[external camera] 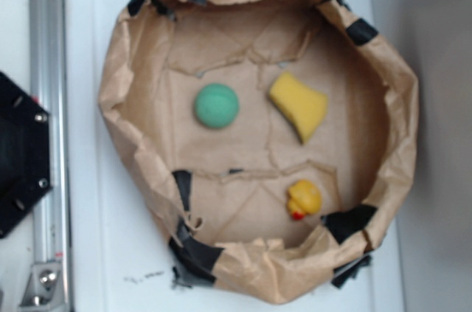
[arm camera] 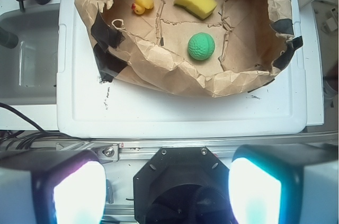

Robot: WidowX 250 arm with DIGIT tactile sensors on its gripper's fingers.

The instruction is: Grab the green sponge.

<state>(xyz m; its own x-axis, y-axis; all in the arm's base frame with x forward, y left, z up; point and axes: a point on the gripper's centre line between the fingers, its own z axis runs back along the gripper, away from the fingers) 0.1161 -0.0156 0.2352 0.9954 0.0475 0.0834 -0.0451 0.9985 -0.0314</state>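
Note:
The green sponge [external camera: 216, 105] is a round teal ball lying on the floor of the crumpled brown paper basin [external camera: 402, 113], left of centre. It also shows in the wrist view [arm camera: 201, 46], far ahead of my gripper. My gripper [arm camera: 167, 192] is open and empty, its two fingers wide apart at the bottom of the wrist view, over the robot's black base and well short of the basin. The gripper does not show in the exterior view.
A yellow wedge sponge [external camera: 299, 105] lies right of the green one. A small yellow rubber duck [external camera: 304, 198] sits near the basin's front wall. The basin stands on a white lid [arm camera: 159, 113]. A metal rail [external camera: 46, 127] and black base plate [external camera: 18, 153] lie at the left.

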